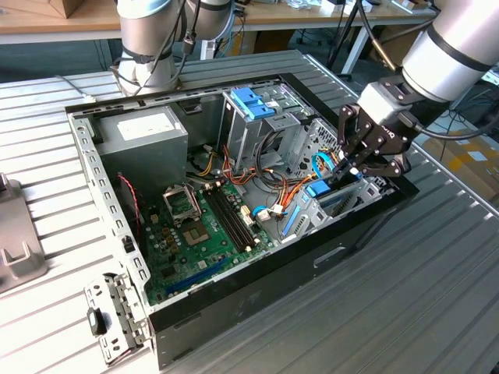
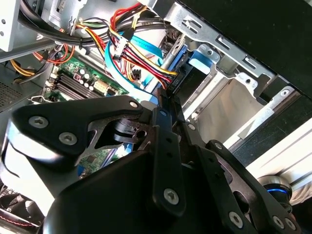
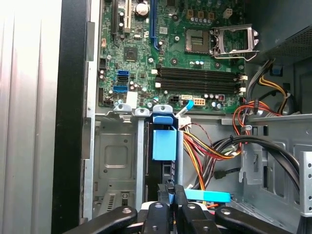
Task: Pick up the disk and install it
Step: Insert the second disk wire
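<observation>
Ribbed metal table [image 1: 437, 296] carried an open computer case [image 1: 257, 288], which lay on its side with its interior exposed.

1. Tool. In the exterior view, we located the gripper [image 1: 348, 166] inside the case at the 3 o'clock end. Its fingers [image 3: 179, 192] were drawn close together. In the first wrist view they appeared clamped across a thin edge, and we judged that edge to belong to the disk [image 3: 165, 170].

2. Task item. The disk stood on edge in the drive bay [image 3: 114, 161], directly ahead of the fingertips. Its blue rail was uppermost and a metal bay wall stood on each side. In the exterior view, the disk [image 1: 320, 189] lay at about 7 o'clock from the gripper and touched the fingertips.

3. Governing relation. We judged the long axis of the disk to run in line with the fingers and down into the bay slot. Seating therefore depended on travel along that axis, toward 7 o'clock from the gripper, with no sideways offset against the bay walls.

4. Adjacent items. A blue flat cable [image 3: 207, 196] and a bundle of coloured wires [image 3: 204, 146] ran just beside the bay. We rated them a snag risk.

5. Farther items. Beyond the bay lay the motherboard [image 3: 195, 73]. In the exterior view, an upright cage with a blue top [image 1: 253, 101] stood at 11 o'clock from the gripper. A grey power supply box [image 1: 144, 128] sat at the 10 o'clock corner of the case.
</observation>
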Tool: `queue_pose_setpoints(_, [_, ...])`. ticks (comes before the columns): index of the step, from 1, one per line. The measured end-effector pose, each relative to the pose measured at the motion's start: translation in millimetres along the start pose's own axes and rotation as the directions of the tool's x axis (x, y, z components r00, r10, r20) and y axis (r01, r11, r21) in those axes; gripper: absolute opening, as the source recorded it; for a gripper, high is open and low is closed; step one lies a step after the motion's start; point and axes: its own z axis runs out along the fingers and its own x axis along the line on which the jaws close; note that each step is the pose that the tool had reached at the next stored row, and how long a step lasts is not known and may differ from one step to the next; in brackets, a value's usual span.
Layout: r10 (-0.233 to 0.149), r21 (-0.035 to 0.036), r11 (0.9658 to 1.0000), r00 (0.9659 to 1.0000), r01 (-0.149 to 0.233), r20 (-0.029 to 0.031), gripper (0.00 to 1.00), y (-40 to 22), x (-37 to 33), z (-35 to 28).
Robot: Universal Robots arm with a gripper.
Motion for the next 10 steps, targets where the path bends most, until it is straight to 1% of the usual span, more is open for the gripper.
queue_pose_setpoints(4, [0.0, 0.0, 1.0, 1.0, 0.0, 0.0004, 0.16, 0.0, 0.3, -0.7])
queue_pose_setpoints(5, [0.0, 0.0002, 1.0, 1.0, 0.0, 0.0016, 0.16, -0.1, 0.1, -2.4])
queue_pose_setpoints(7, [0.0, 0.0, 1.0, 1.0, 0.0, 0.0004, 0.16, 0.0, -0.3, -5.7])
queue_pose_setpoints(10, [0.0, 0.0, 1.0, 1.0, 0.0, 0.0008, 0.16, -0.4, -0.5, -6.8])
